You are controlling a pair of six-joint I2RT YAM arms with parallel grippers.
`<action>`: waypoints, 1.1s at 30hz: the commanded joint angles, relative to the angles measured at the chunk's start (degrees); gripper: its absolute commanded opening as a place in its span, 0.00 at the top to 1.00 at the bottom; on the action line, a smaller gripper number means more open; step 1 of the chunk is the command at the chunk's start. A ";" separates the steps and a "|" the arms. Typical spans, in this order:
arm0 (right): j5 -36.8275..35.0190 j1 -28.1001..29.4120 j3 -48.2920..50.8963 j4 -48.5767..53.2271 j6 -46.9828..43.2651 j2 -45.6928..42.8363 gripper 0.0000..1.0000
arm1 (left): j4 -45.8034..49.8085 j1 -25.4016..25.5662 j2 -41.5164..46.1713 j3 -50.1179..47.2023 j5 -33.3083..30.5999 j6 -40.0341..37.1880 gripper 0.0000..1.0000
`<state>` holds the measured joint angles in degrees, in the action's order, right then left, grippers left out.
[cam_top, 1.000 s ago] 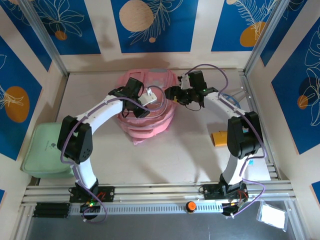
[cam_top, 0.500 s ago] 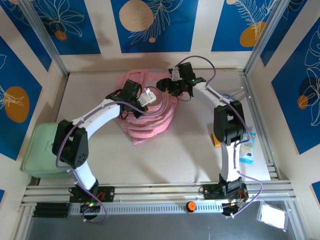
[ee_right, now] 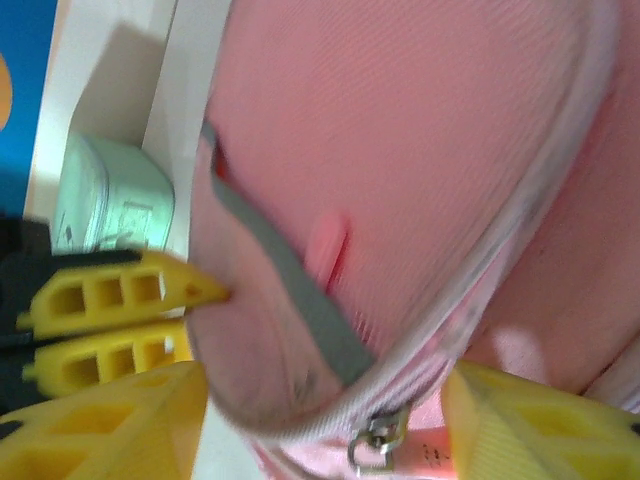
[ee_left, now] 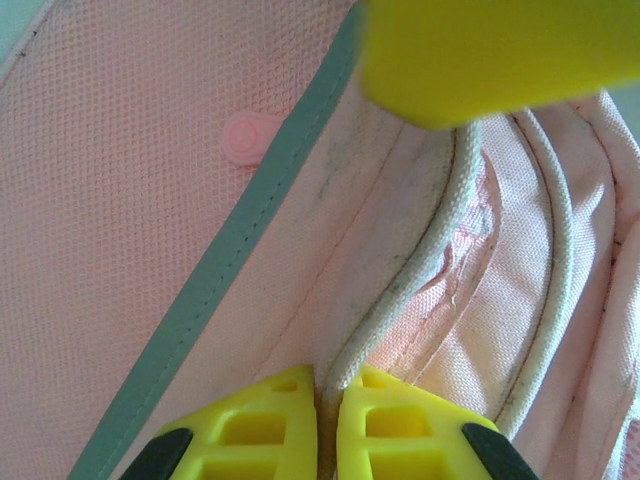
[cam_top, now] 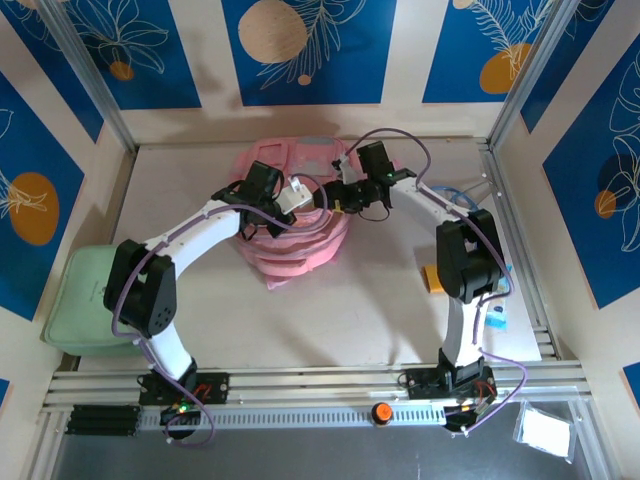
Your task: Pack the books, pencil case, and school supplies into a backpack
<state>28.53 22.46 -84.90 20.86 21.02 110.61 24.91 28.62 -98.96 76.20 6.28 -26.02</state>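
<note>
The piping of the backpack has been clamped by the left gripper; the right gripper, jaws apart, has been brought alongside for opening.

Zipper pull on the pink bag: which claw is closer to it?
Right. The metal zipper pull lies between the right gripper's spread fingers; the left gripper pinches the backpack's piped edge, off to one side.

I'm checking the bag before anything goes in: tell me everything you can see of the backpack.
The backpack is pink woven fabric with grey trim, pale piping and a metal zipper pull. It lies slumped in folds on the far half of the table. The left gripper is shut on a piped edge. The right gripper stands open astride the zippered rim beside it.
</note>
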 commanded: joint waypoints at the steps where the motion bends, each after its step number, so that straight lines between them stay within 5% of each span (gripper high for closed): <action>1: 4.16 0.85 3.14 0.69 -3.32 -3.83 0.45 | -1.59 -0.58 0.52 -0.79 -1.01 1.27 0.90; 17: -11.75 3.27 4.69 -0.87 -7.09 -3.56 0.65 | -0.33 -0.58 0.43 -0.13 0.66 1.67 0.90; 23: -14.95 3.84 6.74 -2.17 -7.16 -4.73 0.60 | 0.07 -0.58 0.12 0.22 0.66 1.76 0.90; 33: -16.27 3.60 8.00 -2.42 -7.73 -6.02 0.67 | 0.19 -0.58 0.26 0.18 0.40 1.85 0.90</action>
<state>14.98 26.24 -78.17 18.20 14.72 105.43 24.91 28.51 -98.96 76.16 6.33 -25.80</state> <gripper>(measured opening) 0.332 0.101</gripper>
